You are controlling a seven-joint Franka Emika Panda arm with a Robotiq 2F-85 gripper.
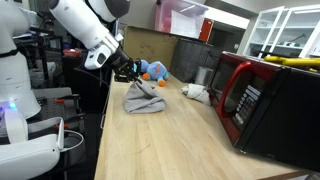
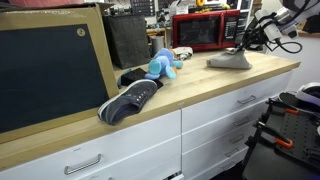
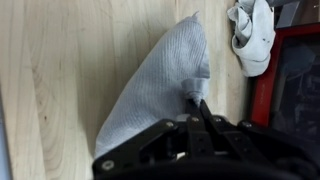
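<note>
My black two-finger gripper [image 3: 195,97] is pinching a raised fold of the grey ribbed fabric cloth [image 3: 160,90], its jaws closed tight on the material. In the wrist view the cloth is spreading away from the pinch toward seven o'clock and tapering to a point at twelve o'clock. In both exterior views I am seeing the gripper [image 1: 133,75] [image 2: 243,42] holding the top of the cloth [image 1: 145,100] [image 2: 230,60], which is tenting up while its lower edge is resting on the light wooden countertop [image 1: 170,140].

A crumpled white rag [image 3: 252,35] is lying near the cloth, at about one o'clock from the pinch in the wrist view, apart from it. The glossy red microwave oven [image 3: 290,90] is sitting at three o'clock. In an exterior view a blue plush toy [image 2: 162,65] is lying at nine o'clock from the cloth, with a dark sneaker [image 2: 130,100] just beside it, overhanging the counter's edge.
</note>
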